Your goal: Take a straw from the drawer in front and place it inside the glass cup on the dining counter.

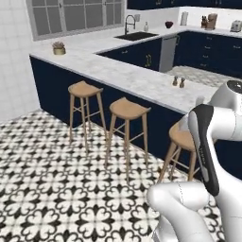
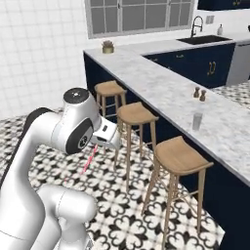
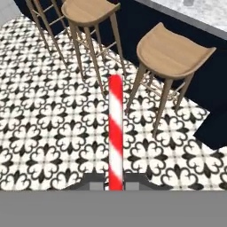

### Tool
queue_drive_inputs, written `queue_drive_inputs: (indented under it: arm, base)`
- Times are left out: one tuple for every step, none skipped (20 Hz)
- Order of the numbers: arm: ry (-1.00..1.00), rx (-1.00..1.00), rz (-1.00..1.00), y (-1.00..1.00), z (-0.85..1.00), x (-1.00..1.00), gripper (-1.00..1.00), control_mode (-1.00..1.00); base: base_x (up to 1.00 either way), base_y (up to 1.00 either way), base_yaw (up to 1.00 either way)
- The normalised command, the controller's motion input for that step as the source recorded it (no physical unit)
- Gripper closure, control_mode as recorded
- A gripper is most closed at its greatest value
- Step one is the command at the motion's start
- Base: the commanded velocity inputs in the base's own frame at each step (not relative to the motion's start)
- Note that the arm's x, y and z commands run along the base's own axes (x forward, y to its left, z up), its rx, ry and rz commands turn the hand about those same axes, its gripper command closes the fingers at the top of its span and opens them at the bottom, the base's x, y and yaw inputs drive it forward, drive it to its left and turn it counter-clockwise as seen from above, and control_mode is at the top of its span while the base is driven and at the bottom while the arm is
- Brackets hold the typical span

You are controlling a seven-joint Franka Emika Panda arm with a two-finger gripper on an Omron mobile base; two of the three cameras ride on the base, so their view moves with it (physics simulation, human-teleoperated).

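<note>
**Straw in hand, cup still across the counter**

Nearest the camera, the gripper (image 3: 115, 184) was closed tight on the straw (image 3: 115, 133), its jaws pinching the lower end so that most of the red-and-white length stuck out ahead of the fingers over the patterned floor tiles (image 3: 48, 133). In the right base view the same straw (image 2: 89, 160) hung slanting downward below the hand, held well above the floor and touching nothing else.

By its look the straw would be very light and fairly stiff, thin enough to pivot or slip between the pads if bumped. Gripped near one end, the long free part gives reach for lowering into a cup, though its tip would likely swing with any quick wrist move. A grip nearer the middle would steady it but leave less to drop in.

Just beyond stood the wooden stools (image 2: 179, 155), lined up along the navy base of the dining counter (image 2: 166, 93).

Farther on, on the marble top, the glass cup (image 2: 197, 121) stood upright, well apart from the gripper. Past it sat two small brown shakers (image 2: 199, 93), and at the far end a small potted plant (image 2: 108, 47).
</note>
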Motion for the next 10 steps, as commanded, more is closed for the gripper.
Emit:
queue_drive_inputs:
  arm:
    - [0.0, 0.0, 0.0, 0.0, 0.0, 0.0, 1.0, 1.0]
    - [0.0, 0.0, 0.0, 0.0, 0.0, 0.0, 1.0, 1.0]
    - [0.0, 0.0, 0.0, 0.0, 0.0, 0.0, 1.0, 1.0]
    - [0.0, 0.0, 0.0, 0.0, 0.0, 0.0, 1.0, 1.0]
    - [0.0, 0.0, 0.0, 0.0, 0.0, 0.0, 1.0, 1.0]
    - [0.0, 0.0, 0.0, 0.0, 0.0, 0.0, 1.0, 1.0]
    - [0.0, 0.0, 0.0, 0.0, 0.0, 0.0, 1.0, 1.0]
    - [0.0, 0.0, 0.0, 0.0, 0.0, 0.0, 1.0, 1.0]
    - [0.0, 0.0, 0.0, 0.0, 0.0, 0.0, 1.0, 1.0]
    - [0.0, 0.0, 0.0, 0.0, 0.0, 0.0, 1.0, 1.0]
  base:
    - [0.84, 0.56, -0.57]
    - [0.82, 0.54, -0.57]
    - [0.79, 0.53, -0.57]
    - [0.76, 0.52, -0.57]
    - [0.74, 0.5, -0.57]
    - [0.69, 0.51, -0.57]
    - [0.65, 0.49, -0.58]
    - [0.61, 0.46, -0.58]
    - [0.58, 0.46, -0.58]
    - [0.58, 0.44, -0.59]
